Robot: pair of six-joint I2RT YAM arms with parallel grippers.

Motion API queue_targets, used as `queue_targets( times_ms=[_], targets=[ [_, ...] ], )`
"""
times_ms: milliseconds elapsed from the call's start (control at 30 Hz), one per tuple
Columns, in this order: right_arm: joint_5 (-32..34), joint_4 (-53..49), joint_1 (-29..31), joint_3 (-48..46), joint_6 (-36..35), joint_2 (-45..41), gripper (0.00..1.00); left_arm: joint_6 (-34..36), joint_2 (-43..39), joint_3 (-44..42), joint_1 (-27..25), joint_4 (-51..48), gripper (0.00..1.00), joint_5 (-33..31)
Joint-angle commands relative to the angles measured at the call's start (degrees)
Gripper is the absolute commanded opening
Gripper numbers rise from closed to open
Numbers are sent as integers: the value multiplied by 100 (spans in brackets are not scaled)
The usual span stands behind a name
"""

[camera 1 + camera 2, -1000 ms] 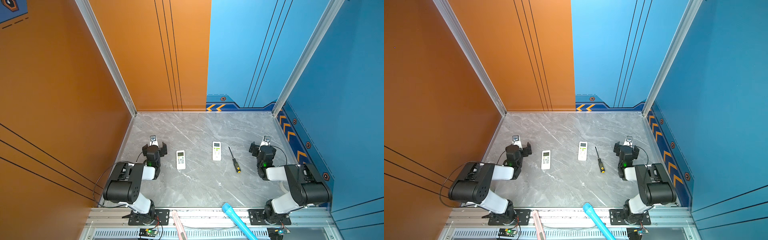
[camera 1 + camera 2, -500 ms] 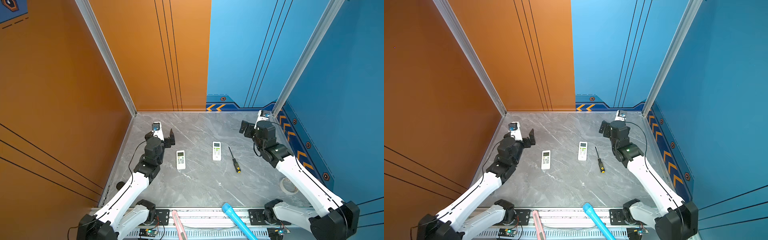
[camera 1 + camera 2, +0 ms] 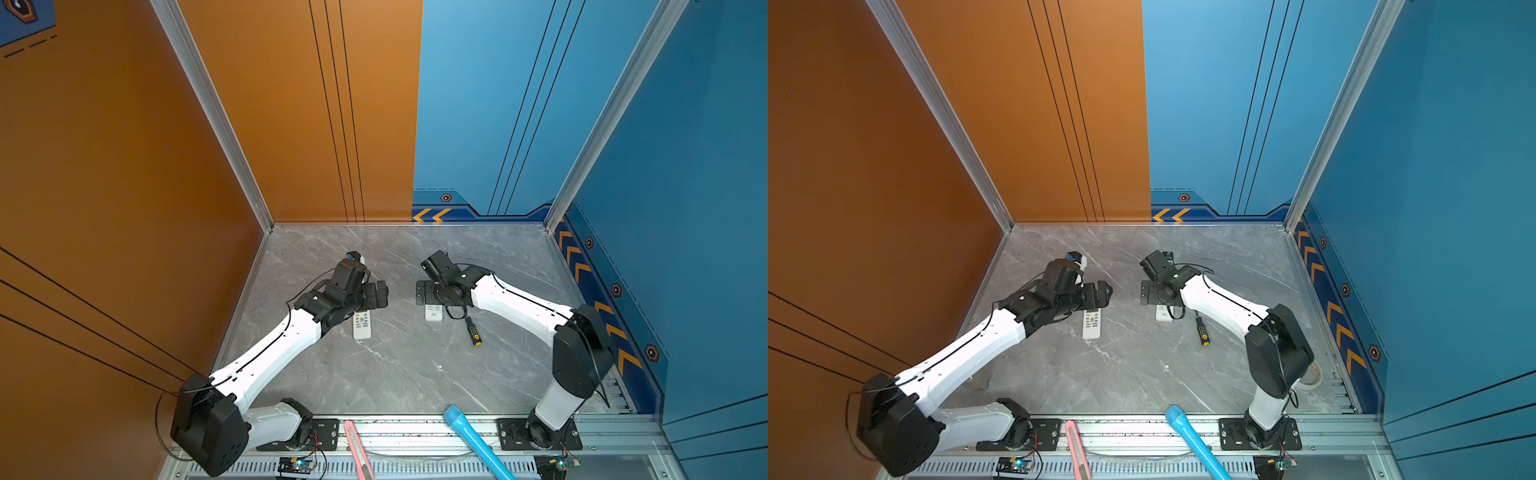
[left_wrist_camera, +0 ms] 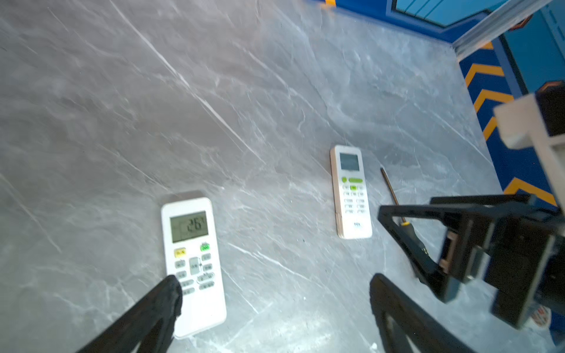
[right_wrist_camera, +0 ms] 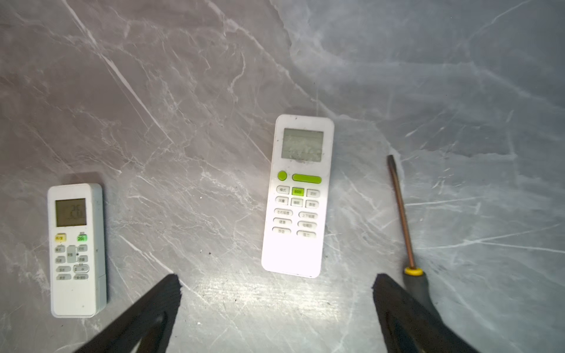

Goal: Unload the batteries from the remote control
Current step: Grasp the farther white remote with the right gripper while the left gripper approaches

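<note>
Two white remotes are laid button side up on the grey table (image 3: 395, 374), near the middle of both top views. The left remote (image 3: 362, 326) has figures shown on its display, and the right remote (image 3: 433, 312) has green keys. A screwdriver (image 3: 473, 332) is laid just right of the right remote, apart from it. The left gripper (image 3: 376, 295) is held over the upper end of the left remote, with its jaws spread wide and nothing held between them. The right gripper (image 3: 426, 293) is held over the upper part of the right remote, its jaws likewise spread and empty. The batteries cannot be seen.
</note>
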Motion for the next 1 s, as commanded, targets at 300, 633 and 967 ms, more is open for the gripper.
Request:
queue_targets(
  times_ms=[300, 633, 967],
  targets=[
    [49, -86, -53, -271, 360, 752, 92, -944, 540, 99, 244, 596, 99, 1119],
    [-321, 418, -257, -377, -26, 1065, 74, -1154, 901, 84, 422, 1064, 99, 1286],
    [-209, 283, -90, -252, 62, 1252, 81, -1138, 1076, 147, 521, 1113, 99, 1285]
  ],
)
